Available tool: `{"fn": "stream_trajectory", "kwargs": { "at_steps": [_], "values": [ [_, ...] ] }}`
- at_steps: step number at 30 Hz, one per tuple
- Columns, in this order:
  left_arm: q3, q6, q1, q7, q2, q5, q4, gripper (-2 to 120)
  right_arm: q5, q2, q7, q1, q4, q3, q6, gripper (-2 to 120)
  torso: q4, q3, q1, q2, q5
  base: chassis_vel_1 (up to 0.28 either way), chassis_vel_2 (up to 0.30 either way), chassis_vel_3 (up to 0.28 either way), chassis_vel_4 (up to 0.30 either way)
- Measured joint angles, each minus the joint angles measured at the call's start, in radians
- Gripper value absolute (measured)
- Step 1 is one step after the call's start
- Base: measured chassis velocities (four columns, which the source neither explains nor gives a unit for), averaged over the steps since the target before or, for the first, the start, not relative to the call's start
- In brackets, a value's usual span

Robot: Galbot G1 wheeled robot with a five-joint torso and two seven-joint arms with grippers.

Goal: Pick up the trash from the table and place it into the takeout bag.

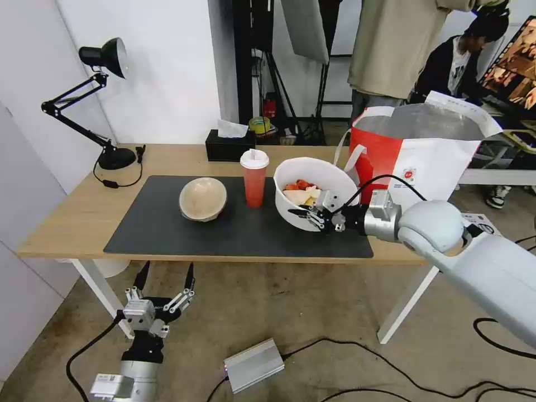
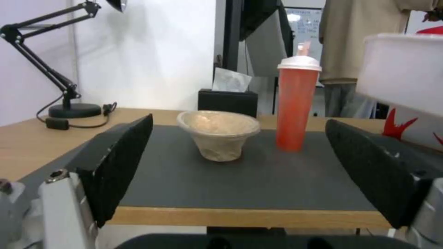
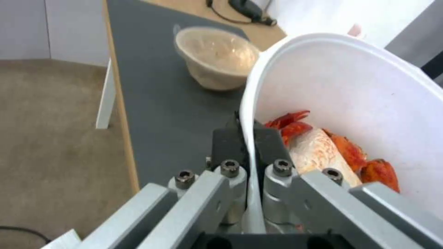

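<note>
One claw, the right claw, pinches the white bowl's rim, tilting it clear of the bench toward the takeout bag; left claw hangs spread, idle.

- A white wall is being lit evenly behind the desk.
- A black desk lamp is being propped at the left end.
- Black cables and a silver box are being left on the brownish floor.
</note>
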State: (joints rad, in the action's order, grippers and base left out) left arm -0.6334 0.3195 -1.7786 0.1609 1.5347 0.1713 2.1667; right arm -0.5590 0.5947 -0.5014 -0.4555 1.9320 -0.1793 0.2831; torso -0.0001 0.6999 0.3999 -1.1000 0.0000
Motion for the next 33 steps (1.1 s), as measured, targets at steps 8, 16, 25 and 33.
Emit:
{"fn": "stream_trajectory", "kwargs": {
  "at_steps": [8, 16, 25, 33],
  "values": [
    [0.003, 0.002, -0.01, 0.001, 0.001, -0.017, 0.013, 100, -0.006, -0.04, -0.009, -0.031, 0.079, 0.107, -0.007, 0, 0.0001, 0.0, 0.0, 0.0, 0.0, 0.0, 0.0, 0.0, 0.0],
    [0.002, 0.018, -0.026, 0.001, -0.001, -0.03, 0.02, 100, -0.03, -0.073, -0.018, -0.056, 0.1, 0.24, -0.02, 0, 0.0002, 0.0, 0.0, 0.0, 0.0, 0.0, 0.0, 0.0, 0.0],
    [0.007, 0.022, -0.036, 0.001, -0.006, -0.042, 0.031, 100, -0.079, -0.108, -0.03, -0.137, 0.112, 0.434, -0.025, 0, 0.0001, 0.0, 0.0, 0.0, 0.0001, 0.0, 0.0, 0.0, 0.0],
    [0.019, 0.04, -0.046, 0.002, -0.006, -0.058, 0.036, 100, -0.133, -0.17, -0.036, -0.22, 0.115, 0.633, -0.029, 0, 0.0, 0.0, 0.0, 0.0, 0.0, 0.0, 0.0, 0.0, 0.0]
  ]
}}
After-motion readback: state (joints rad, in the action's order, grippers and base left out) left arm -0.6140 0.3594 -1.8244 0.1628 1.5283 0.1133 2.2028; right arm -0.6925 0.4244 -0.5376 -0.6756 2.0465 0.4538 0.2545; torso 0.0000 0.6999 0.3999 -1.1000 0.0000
